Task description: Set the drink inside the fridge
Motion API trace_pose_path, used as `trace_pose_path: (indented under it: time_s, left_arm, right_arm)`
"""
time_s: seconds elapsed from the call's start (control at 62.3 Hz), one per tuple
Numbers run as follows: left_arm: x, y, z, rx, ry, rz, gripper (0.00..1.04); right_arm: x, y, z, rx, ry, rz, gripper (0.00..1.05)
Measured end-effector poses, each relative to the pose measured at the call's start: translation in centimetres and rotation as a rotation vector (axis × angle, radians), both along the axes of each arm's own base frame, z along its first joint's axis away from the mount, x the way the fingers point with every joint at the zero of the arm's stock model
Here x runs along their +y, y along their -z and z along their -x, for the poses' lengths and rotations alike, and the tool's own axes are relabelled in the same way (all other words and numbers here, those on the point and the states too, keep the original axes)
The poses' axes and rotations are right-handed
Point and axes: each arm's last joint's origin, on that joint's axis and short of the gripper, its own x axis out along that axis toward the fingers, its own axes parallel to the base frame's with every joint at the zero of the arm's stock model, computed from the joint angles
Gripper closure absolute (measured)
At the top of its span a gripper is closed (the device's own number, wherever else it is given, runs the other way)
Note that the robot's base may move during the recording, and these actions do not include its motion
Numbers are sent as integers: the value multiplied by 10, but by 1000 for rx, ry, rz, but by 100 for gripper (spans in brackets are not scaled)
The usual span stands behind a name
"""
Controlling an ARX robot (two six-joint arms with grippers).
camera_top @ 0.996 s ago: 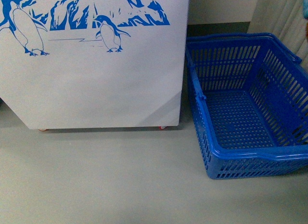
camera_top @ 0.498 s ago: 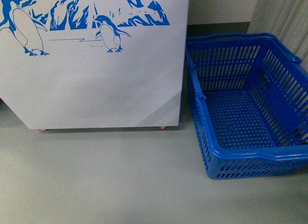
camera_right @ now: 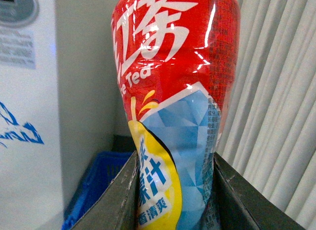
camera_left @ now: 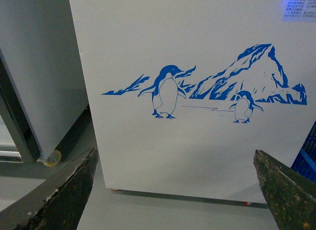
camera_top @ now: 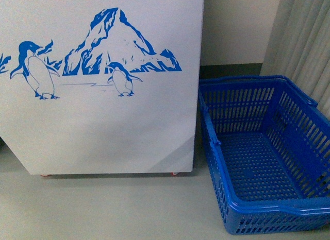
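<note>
Two dark fingers of the right gripper (camera_right: 175, 163) pinch the drink (camera_right: 173, 106), a small plastic bottle with a red, blue and yellow label, around its waist. The grip keeps it roughly in line with the pleated pale curtain (camera_right: 276, 116) behind, so it is probably upright for carrying. The fridge (camera_top: 103, 132), a large white chest cooler with a blue penguin-and-mountain drawing, stands just beside the empty blue slatted plastic basket (camera_top: 278, 206) on the grey floor (camera_top: 103, 209). Its opening is out of view, so the bottle likely has to rise above the front wall. The left gripper (camera_left: 174, 156) hangs spread wide and holds nothing, facing the fridge, perhaps free to deal with a lid. A plain grey cabinet (camera_left: 39, 67) stands near the fridge's side.
</note>
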Motion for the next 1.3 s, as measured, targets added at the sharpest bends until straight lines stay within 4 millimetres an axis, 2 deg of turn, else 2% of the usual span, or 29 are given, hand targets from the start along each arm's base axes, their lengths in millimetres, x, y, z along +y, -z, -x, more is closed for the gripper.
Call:
trace_pose_path:
  time_s: [0.112,0.337,0.466,0.594,0.691,0.771,1.06,1.301]
  left_arm:
    - [0,0,0,0,0,0,8]
    - [0,0,0,0,0,0,8]
    - [0,0,0,0,0,0,8]
    - [0,0,0,0,0,0,8]
    - [0,0,0,0,0,0,8]
    - [0,0,0,0,0,0,8]
    - [0,0,0,0,0,0,8]
    - [0,0,0,0,0,0,8]
  right_arm:
    - [-8,-6,5,-53,27,-4,70]
    - [-7,1,4,-66,15,-26,70]
    - [-1,1,5,161,-38,-102,70]
    - [3,23,4,302,-60,-137,70]
    - [10,30,4,312,-1,-140,70]
    - [14,32,5,303,-52,-134,70]
    - [15,42,6,295,-46,-134,70]
    - [15,40,7,260,-52,-133,70]
